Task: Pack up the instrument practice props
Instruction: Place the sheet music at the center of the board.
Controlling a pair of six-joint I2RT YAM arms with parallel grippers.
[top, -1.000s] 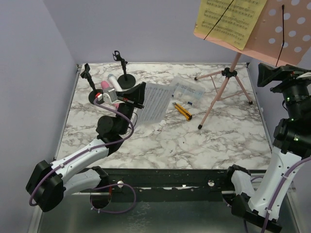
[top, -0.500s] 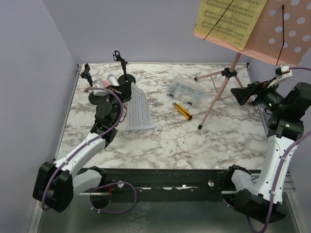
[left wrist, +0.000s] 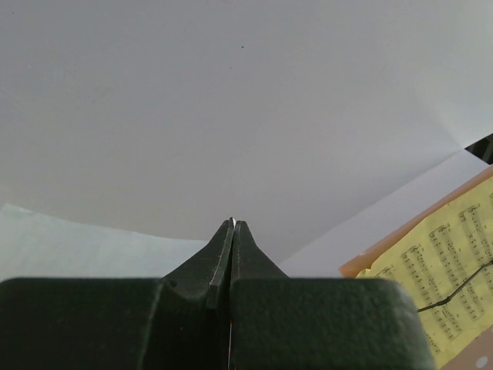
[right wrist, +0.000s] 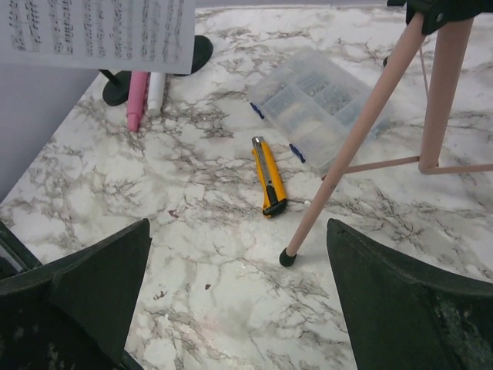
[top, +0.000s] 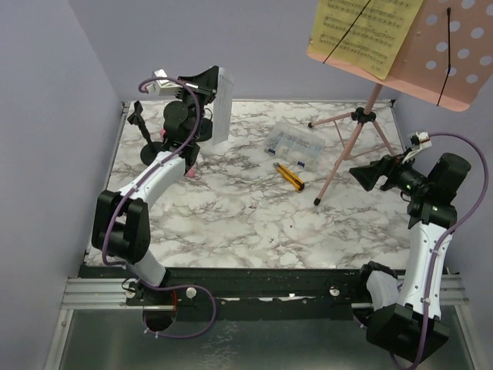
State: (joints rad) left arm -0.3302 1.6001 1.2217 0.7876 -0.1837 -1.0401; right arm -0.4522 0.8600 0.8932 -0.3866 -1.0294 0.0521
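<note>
While its jaws are pressed tight together on the white sheet-music page (top: pixel 222 108), pinching it near its upper edge, the left gripper (left wrist: pixel 233 225) hangs high above the back-left corner of the marble table (top: pixel 254 231). The page dangles below it, clear of the surface. Beneath the page, in the right wrist view, the pink microphone (right wrist: pixel 137 96) and the white microphone (right wrist: pixel 156 91) lie side by side on the table. They sit between the round bases of the two black mic holders (right wrist: pixel 199 52), one of which is partly hidden behind the paper.

The right gripper (right wrist: pixel 239 223) hovers over the right side of the table with its fingers spread wide and nothing between them, facing left toward the middle. Just ahead of it lies a yellow-and-black utility knife (right wrist: pixel 269 177), beside a clear compartment box (right wrist: pixel 316 104). Near the knife a rubber-tipped leg of the pink tripod (top: pixel 350 146) meets the table. At the top of that tripod, the pink perforated music rack (top: pixel 458 54) leans at the back right. The yellow sheet-music pages (top: pixel 362 31) rest on it under a thin black wire.
</note>
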